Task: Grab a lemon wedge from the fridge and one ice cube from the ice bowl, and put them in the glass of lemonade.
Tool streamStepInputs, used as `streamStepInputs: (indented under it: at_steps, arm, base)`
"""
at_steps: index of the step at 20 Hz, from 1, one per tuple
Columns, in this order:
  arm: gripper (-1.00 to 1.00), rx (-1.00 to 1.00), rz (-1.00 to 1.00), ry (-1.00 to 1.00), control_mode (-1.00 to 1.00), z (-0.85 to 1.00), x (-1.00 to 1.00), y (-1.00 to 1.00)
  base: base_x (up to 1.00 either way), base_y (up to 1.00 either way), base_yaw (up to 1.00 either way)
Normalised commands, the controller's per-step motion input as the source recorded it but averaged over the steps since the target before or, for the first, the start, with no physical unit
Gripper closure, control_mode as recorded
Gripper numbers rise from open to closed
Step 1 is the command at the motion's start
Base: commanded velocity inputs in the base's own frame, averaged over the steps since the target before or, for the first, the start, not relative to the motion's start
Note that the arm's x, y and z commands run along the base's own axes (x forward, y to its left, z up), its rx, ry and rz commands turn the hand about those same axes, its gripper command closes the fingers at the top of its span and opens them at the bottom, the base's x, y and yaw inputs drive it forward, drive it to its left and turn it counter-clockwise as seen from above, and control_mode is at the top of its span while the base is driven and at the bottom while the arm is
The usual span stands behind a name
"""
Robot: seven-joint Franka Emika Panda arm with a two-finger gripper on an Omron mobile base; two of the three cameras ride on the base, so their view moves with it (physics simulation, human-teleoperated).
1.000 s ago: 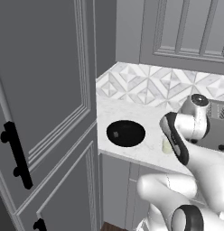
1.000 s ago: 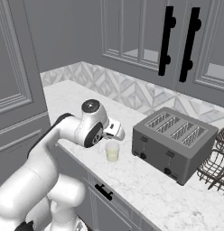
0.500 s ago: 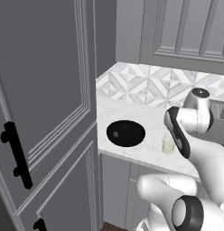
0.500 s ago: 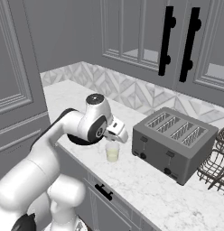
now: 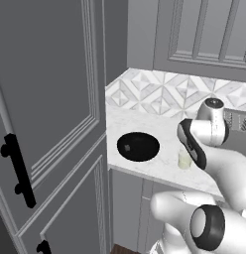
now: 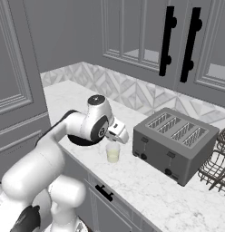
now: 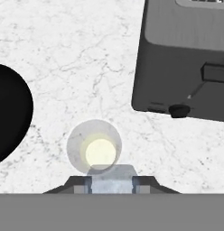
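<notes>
The gripper (image 7: 112,185) is hard to see. In the hand view only the tops of its two dark fingers (image 7: 80,186) show at the bottom, with a pale, see-through block between them. It looks like an ice cube (image 7: 112,180), and the fingers seem clamped on its two sides, but the rest is cut off.

Just past the cube stands the glass of lemonade (image 7: 94,146), seen from above, round and clear with pale yellow drink inside. In the right base view the glass (image 6: 113,152) stands on the white marble counter (image 6: 146,181), close to its near edge, with the hand just above it. In the left base view the white arm hides part of the glass (image 5: 184,159).

The ice bowl (image 5: 138,146) is wide and black and sits to the left of the glass, near but not touching. I cannot tell what is inside it. In the hand view only one curved side of the bowl (image 7: 10,117) shows.

The grey toaster (image 6: 175,144) stands to the right of the glass, with bare counter between them. A wire rack (image 6: 216,165) is cut off at the far right. A tall grey cabinet (image 5: 50,124) with black handles stands at the counter's left end.
</notes>
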Motion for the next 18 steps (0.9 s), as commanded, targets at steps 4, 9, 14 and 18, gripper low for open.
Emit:
streamStepInputs:
  at_steps: [4,9,14,18]
  arm:
    - [1.00,0.00,0.00,-0.01,-1.00,-0.02,0.19,0.01]
    - [1.00,0.00,0.00,-0.06,-1.00,-0.01,0.00,0.25]
    - [1.00,0.00,-0.04,0.00,-1.00,-0.34,0.18,-0.05]
    - [1.00,0.00,-0.12,0.03,-1.00,-0.34,0.06,-0.14]
  base:
    - [0.00,0.00,0.00]
    - [0.00,0.00,0.00]
    - [0.00,0.00,0.00]
    - [0.00,0.00,0.00]
